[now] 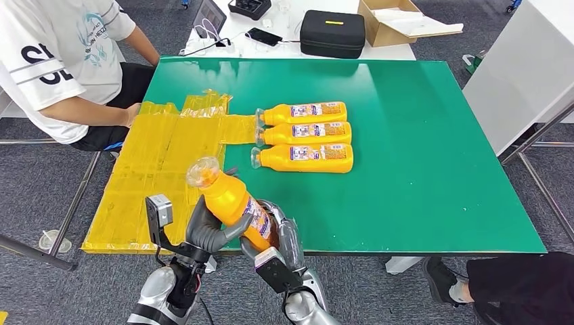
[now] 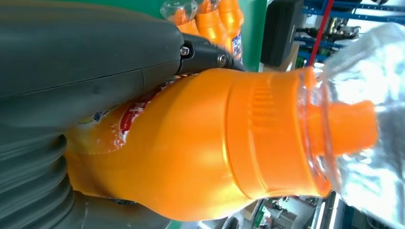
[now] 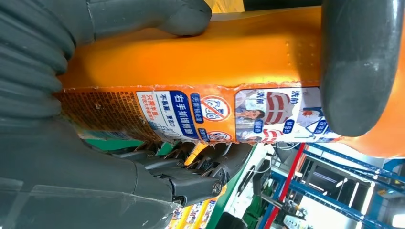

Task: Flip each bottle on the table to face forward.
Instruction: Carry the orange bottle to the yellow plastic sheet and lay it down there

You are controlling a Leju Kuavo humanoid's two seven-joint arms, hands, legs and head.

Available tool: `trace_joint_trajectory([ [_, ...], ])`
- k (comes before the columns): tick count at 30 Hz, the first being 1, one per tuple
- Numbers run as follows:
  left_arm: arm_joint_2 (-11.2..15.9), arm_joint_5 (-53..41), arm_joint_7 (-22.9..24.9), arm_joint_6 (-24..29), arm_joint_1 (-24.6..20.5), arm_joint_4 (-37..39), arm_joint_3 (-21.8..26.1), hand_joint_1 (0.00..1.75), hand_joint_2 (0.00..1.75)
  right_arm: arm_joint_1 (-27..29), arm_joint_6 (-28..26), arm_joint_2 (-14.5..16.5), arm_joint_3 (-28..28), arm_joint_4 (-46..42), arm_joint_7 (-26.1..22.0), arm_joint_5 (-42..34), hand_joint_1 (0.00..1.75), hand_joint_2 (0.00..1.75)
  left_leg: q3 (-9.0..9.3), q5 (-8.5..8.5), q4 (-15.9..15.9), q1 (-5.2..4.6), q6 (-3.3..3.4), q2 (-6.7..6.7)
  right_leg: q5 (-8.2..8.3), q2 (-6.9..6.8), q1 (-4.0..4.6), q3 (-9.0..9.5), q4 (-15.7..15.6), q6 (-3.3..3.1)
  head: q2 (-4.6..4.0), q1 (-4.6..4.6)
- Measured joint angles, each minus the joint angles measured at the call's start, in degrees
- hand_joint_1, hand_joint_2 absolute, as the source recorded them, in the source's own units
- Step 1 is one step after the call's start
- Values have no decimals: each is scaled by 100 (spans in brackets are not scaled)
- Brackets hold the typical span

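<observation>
Nearest the robot, at the near edge of the green rectangular table [image 1: 420, 156], both silver arms meet on one orange plastic bottle with a clear cap [image 1: 230, 200], lifted off the tabletop and tilted, cap end pointing up and away toward the table's left side. The left hand [image 1: 206, 230] wraps its grey thumb and dark fingers around the bottle's shoulder, and the right hand [image 1: 274, 233] grips the lower body where the blue-and-white printed label [image 3: 191, 114] sits; from the right wrist, the label faces the camera between the thumb and the fingers [image 3: 200, 162]. From the left wrist, the clear cap [image 2: 353, 129] shows over an orange spout. Left of the held bottle, a sheet of crinkled yellow plastic wrap [image 1: 156, 176] covers the table's left part. Farther in, near the table's middle, three more orange bottles lying in a row [image 1: 304, 139] rest on their sides, touching, labels up, caps toward the yellow wrap. At the table's far left corner sits a person in a white printed T-shirt [image 1: 57, 54]. Beyond the table's far edge a black zipped case [image 1: 333, 32] and an open cardboard box [image 1: 396, 20] rest on a white surface.
</observation>
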Motion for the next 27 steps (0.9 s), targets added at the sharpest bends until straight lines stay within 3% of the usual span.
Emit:
trace_joint_trajectory([
  [8, 56, 871, 311, -806, -13, 104, 57, 175, 175, -9, 45, 2, 25, 32, -36, 44, 175, 175, -1, 0, 0, 0, 0, 0, 0, 0, 0, -1, 0, 0, 1, 0],
  [27, 78, 1153, 399, -979, -39, 226, 119, 175, 175, -20, 46, 2, 67, 111, -41, 77, 175, 175, -1, 0, 0, 0, 0, 0, 0, 0, 0, -1, 0, 0, 0, -1],
])
